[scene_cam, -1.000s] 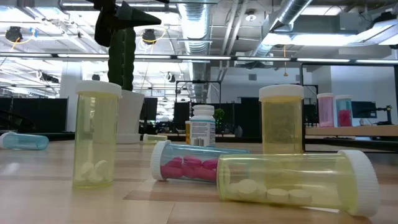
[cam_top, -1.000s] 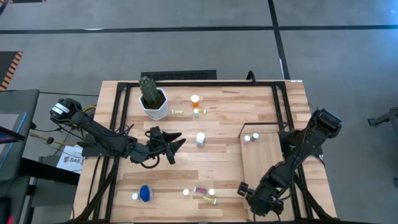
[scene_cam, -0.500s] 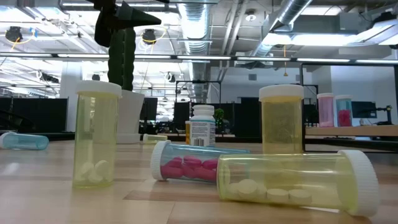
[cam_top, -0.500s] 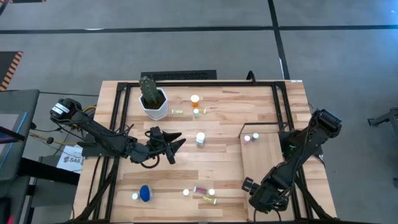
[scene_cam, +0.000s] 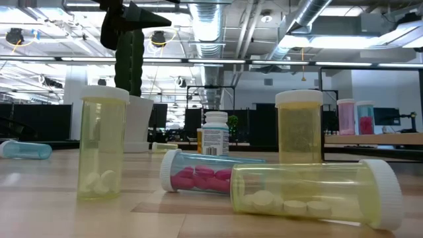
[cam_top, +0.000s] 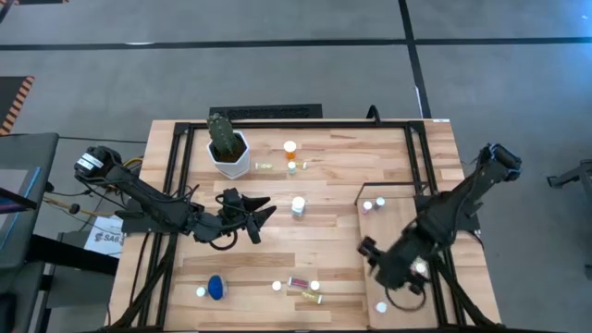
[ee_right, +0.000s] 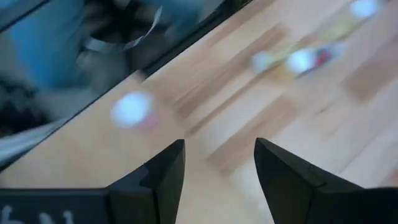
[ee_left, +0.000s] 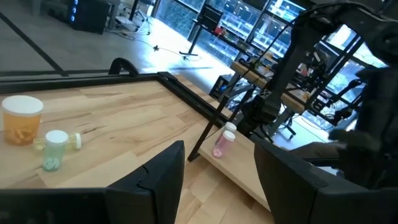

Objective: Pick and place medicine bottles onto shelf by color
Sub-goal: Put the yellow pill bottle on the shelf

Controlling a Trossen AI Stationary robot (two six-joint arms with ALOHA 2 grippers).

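Observation:
The shelf (cam_top: pixel 400 231) is a pale panel on the right of the table. On its far end stand two small bottles (cam_top: pixel 373 203), one of them pink (ee_left: pixel 222 143). A white-capped bottle (cam_top: pixel 380 306) stands at its near end, blurred in the right wrist view (ee_right: pixel 132 109). My right gripper (cam_top: pixel 372 255) hovers open above the shelf's left edge with nothing between its fingers (ee_right: pixel 217 180). My left gripper (cam_top: pixel 266 209) waits open over mid-table (ee_left: pixel 217 186). More bottles stand and lie on the table: orange (cam_top: pixel 289 148), teal (cam_top: pixel 291 167), white (cam_top: pixel 298 206), and a pink one lying down (cam_top: pixel 298 282).
A white pot with a cactus (cam_top: pixel 228 148) stands at the far left. A blue-capped bottle (cam_top: pixel 215 288) and yellow-green bottles (scene_cam: pixel 102 142) (scene_cam: pixel 310 192) sit near the table's front edge. A black frame (cam_top: pixel 407 129) borders the table.
My right gripper has risen and drawn back toward the table's far edge, tipping less steeply downward. The white-capped bottle at the shelf's near end, hidden under the arm before, now stands in view.

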